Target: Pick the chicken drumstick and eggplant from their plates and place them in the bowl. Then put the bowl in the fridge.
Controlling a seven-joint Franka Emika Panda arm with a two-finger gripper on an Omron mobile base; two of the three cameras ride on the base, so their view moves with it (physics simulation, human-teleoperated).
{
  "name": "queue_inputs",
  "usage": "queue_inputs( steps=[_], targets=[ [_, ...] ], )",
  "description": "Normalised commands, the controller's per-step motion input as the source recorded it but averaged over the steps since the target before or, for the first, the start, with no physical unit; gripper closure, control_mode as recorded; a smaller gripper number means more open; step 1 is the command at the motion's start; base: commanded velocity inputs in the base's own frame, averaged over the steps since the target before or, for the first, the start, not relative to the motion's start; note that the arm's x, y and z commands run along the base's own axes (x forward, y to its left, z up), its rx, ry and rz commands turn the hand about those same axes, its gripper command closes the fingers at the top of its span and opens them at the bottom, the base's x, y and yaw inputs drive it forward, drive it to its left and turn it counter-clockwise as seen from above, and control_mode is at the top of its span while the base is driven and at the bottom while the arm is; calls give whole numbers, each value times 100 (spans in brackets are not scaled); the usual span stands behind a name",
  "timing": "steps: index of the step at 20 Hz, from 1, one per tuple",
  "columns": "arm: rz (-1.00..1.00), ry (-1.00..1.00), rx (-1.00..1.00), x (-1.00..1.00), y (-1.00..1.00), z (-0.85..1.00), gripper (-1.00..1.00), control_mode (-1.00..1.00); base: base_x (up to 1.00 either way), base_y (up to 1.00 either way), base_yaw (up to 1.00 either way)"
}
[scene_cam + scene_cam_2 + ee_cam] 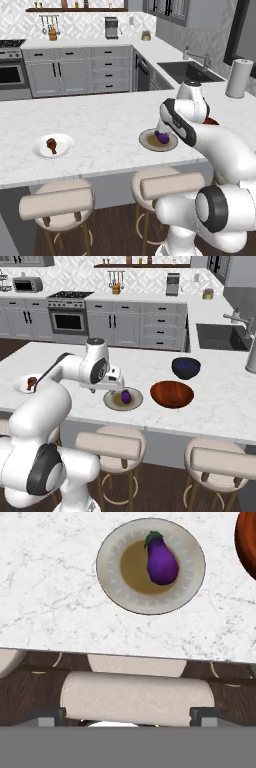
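Beside the empty reddish-brown bowl (172, 394), your spread gripper (128, 716) hovers over the glossy purple eggplant (162, 562); nothing moved yet.

Eggplant (161, 561) on plate (115, 579); bowl (172, 394) just right.

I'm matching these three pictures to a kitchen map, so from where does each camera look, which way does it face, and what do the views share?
Left base view: behind the arm's left, facing over the white marble island counter toward the back cabinets; the white arm rises lower right.
Right base view: behind the arm's right, same direction; the arm rises lower left, beside the wide reddish-brown bowl.
Hand view: on the hand, looking down at the counter's edge and a padded stool; dark finger tips at the bottom.
Shared: the glossy purple eggplant on its tan-centred, pale grey-rimmed plate.
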Motion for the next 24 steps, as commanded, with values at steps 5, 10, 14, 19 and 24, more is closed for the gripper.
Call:
queue_inputs(
  steps=[5,10,14,19,24],
  targets=[
    [0,10,0,78,-45,-26,-100,-100,0,0,0],
    [0,10,0,43,-22,-30,-100,-100,0,0,0],
    [0,15,0,0,0,-17,-100,-100,0,0,0],
    [0,2,0,18,0,-39,-100,-100,0,0,0],
    [12,0,0,41,0,-25,-100,-100,0,0,0]
  ],
)
